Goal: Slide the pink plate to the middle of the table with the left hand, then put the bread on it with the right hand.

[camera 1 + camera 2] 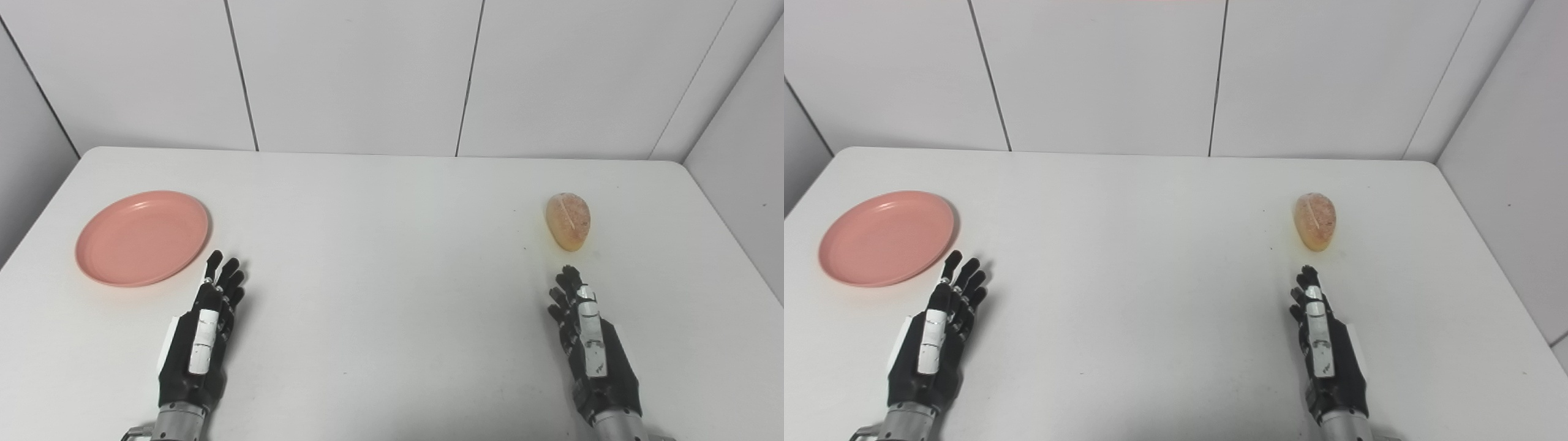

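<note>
A round pink plate (142, 237) lies empty on the left side of the white table (392, 257). A small golden bread roll (568, 221) rests on the right side. My left hand (202, 334) is low over the table just right of and nearer than the plate, fingers stretched forward and apart, holding nothing; its fingertips stop a little short of the plate's rim. My right hand (588, 337) is open too, directly in front of the bread with a small gap between fingertips and roll.
White wall panels (361, 73) close off the table's far edge and both sides. The table's rounded far corners show at left and right. Nothing else stands on the tabletop between the plate and the bread.
</note>
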`<action>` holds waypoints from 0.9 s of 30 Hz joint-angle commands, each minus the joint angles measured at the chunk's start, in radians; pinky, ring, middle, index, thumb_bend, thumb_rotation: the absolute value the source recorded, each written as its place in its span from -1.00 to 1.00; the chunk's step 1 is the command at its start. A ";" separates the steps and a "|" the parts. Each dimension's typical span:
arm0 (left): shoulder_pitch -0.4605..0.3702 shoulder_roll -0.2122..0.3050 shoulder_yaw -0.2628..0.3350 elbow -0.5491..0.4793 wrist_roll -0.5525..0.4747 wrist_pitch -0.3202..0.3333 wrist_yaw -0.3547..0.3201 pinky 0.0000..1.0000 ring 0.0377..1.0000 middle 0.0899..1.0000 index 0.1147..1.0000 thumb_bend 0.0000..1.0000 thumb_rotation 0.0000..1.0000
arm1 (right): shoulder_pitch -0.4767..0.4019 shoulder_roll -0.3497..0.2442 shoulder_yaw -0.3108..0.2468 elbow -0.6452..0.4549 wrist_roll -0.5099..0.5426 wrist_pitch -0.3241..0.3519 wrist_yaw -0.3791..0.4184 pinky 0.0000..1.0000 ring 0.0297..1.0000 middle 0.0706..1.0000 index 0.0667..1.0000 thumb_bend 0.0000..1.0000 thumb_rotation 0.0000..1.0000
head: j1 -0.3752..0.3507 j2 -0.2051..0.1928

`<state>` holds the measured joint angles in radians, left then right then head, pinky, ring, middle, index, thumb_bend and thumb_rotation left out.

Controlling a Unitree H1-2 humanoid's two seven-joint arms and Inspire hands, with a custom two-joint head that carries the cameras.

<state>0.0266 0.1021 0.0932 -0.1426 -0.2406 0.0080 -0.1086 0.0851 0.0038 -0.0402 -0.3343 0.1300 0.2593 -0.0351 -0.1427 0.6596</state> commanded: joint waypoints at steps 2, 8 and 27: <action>0.004 0.000 0.000 0.005 -0.005 0.007 -0.002 1.00 0.97 0.94 1.00 0.87 0.67 | -0.009 -0.006 0.001 -0.001 -0.005 0.011 0.008 0.99 0.94 0.94 0.93 0.52 1.00 | 0.000 -0.001; 0.001 0.002 0.001 0.017 -0.002 0.000 -0.004 1.00 0.97 0.95 1.00 0.82 0.69 | -0.010 -0.004 -0.002 0.003 0.001 0.013 0.008 0.99 0.94 0.95 0.93 0.53 1.00 | 0.001 -0.004; 0.014 -0.053 -0.054 0.035 0.100 -0.068 0.021 1.00 1.00 0.99 1.00 0.79 0.75 | 0.001 -0.056 -0.051 0.087 0.062 -0.056 0.056 1.00 0.96 0.97 0.96 0.52 1.00 | 0.183 -0.109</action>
<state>0.0233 0.0838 0.0660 -0.1310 -0.1520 -0.0265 -0.0912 0.0803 -0.0406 -0.0842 -0.2712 0.1844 0.2164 0.0076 0.0396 0.5494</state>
